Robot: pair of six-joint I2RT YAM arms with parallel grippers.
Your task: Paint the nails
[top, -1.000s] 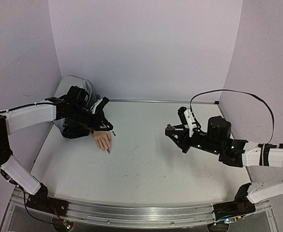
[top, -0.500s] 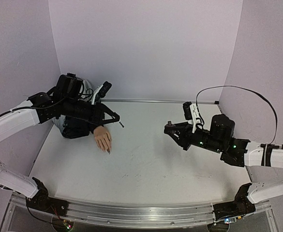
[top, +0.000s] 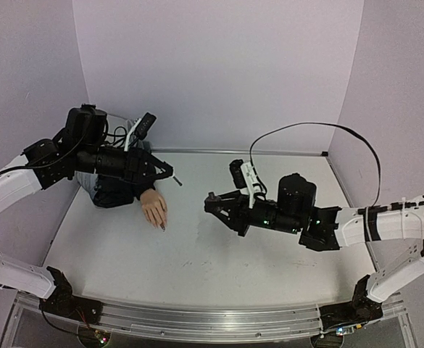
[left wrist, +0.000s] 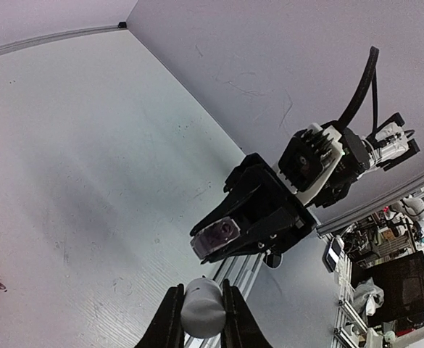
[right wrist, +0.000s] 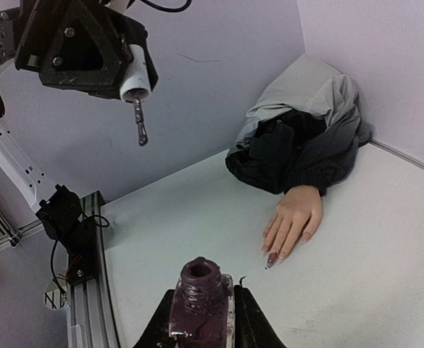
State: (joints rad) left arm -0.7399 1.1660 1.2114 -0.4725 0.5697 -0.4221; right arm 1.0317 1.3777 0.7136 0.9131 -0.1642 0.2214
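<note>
Left gripper: is clamping the white brush cap between closed fingers, with the brush sticking out bare beyond it and touching nothing.
Right gripper: is pinching the nail-polish bottle upright between closed fingers, with the neck uncovered and dark purple polish showing at the mouth.
Mannequin hand: is lying palm down on the table at about 9 o'clock in the top view. Its fingers are pointing toward 6 o'clock and its wrist is running into a black sleeve under a grey cloth.
Nails: one fingertip is showing a dark, glossy nail in the right wrist view. The others are reading as peach or are too small to judge.
Brush position: is hovering above the table at about 1 o'clock from the mannequin hand, apart from its fingers, with the tip aiming toward about 5 o'clock.
Bottle position: is being held above the table's middle, at about 3 o'clock from the mannequin hand and well apart from it. Its mouth is facing the brush across a gap.
Done so far: the bottle is standing open, the brush is out, and at least one nail is looking coated.
Left to do: most nails are apparently waiting for polish, so the task is looking early to midway.
Step in hand: judging by the brush and bottle facing each other, a dip for more polish is seeming likely.
</note>
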